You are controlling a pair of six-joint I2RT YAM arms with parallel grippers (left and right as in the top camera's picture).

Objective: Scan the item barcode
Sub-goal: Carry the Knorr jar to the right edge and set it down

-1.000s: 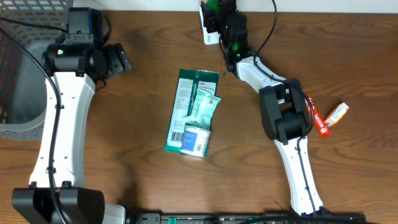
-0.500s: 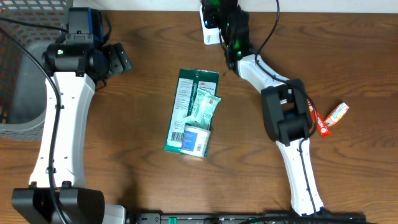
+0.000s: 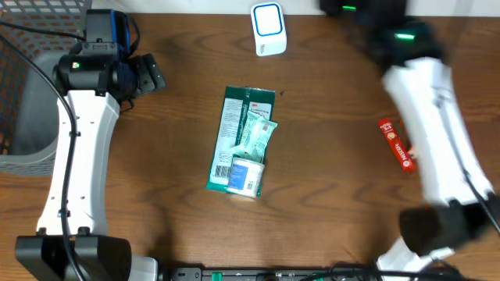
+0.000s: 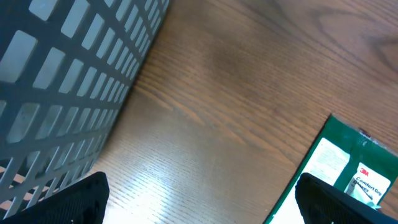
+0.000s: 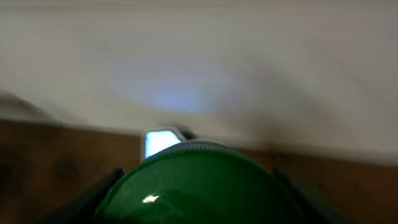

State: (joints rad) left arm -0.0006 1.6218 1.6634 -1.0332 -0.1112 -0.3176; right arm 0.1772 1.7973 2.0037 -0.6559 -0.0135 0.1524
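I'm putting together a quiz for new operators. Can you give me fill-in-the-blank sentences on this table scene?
The left gripper is ___ and holds nothing.
The white scanner has a ___ outline on its face.
The gray basket stands on the robot's ___ side.
The red packet lies on the robot's ___ side.
Missing words: open; blue; left; right.

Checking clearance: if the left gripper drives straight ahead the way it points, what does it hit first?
The left gripper likely meets bare wooden table first, between the mesh basket and the green 3M package; depth unclear.
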